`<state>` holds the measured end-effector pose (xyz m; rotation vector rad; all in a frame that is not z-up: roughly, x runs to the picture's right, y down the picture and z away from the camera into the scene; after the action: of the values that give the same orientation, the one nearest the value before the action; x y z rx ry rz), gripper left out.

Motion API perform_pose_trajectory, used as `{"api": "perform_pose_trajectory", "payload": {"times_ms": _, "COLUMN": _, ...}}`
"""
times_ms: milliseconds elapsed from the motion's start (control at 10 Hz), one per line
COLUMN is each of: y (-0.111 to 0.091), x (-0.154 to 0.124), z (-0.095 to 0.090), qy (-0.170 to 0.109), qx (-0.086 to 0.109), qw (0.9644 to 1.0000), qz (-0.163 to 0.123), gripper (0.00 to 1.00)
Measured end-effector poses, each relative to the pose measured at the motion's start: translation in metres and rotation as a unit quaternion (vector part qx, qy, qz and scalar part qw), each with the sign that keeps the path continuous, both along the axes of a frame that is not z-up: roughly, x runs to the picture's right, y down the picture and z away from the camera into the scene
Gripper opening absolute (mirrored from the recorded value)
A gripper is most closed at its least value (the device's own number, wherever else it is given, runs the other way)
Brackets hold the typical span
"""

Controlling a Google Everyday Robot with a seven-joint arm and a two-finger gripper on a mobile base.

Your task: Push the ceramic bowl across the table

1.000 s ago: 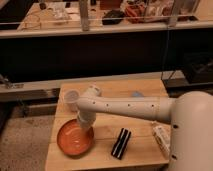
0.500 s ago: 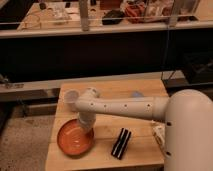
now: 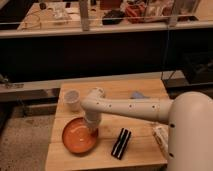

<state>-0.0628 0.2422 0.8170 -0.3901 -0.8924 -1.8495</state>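
The ceramic bowl (image 3: 78,136) is a wide, shallow orange dish lying at the front left of the light wooden table (image 3: 145,90). My white arm reaches from the right across the table top. My gripper (image 3: 92,126) points down at the bowl's right rim, touching or just above it. The arm's wrist hides the fingers.
A small white cup (image 3: 73,100) stands at the table's back left. A black flat object (image 3: 121,143) lies right of the bowl near the front edge. A bluish item (image 3: 136,95) sits at the back right, a pale wrapper (image 3: 161,136) at the right edge. A railing and cluttered counter lie behind.
The gripper and the bowl have moved slightly to the right; otherwise the scene is the same.
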Motion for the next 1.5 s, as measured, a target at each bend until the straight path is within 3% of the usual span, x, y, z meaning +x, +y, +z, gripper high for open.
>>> {"api": "perform_pose_trajectory", "payload": {"times_ms": 400, "y": -0.002, "x": 0.077, "z": 0.019, "qy": 0.061, "qx": -0.017, "qw": 0.9971, "qz": 0.042, "gripper": 0.01}}
{"api": "perform_pose_trajectory", "payload": {"times_ms": 900, "y": -0.003, "x": 0.078, "z": 0.016, "qy": 0.062, "qx": -0.018, "qw": 0.9972, "qz": 0.037, "gripper": 0.01}}
{"api": "perform_pose_trajectory", "payload": {"times_ms": 1100, "y": -0.001, "x": 0.098, "z": 0.014, "qy": 0.089, "qx": -0.022, "qw": 0.9944, "qz": 0.053, "gripper": 0.01}}
{"api": "perform_pose_trajectory", "payload": {"times_ms": 1500, "y": 0.002, "x": 0.189, "z": 0.006, "qy": 0.146, "qx": -0.028, "qw": 0.9851, "qz": 0.087, "gripper": 0.01}}
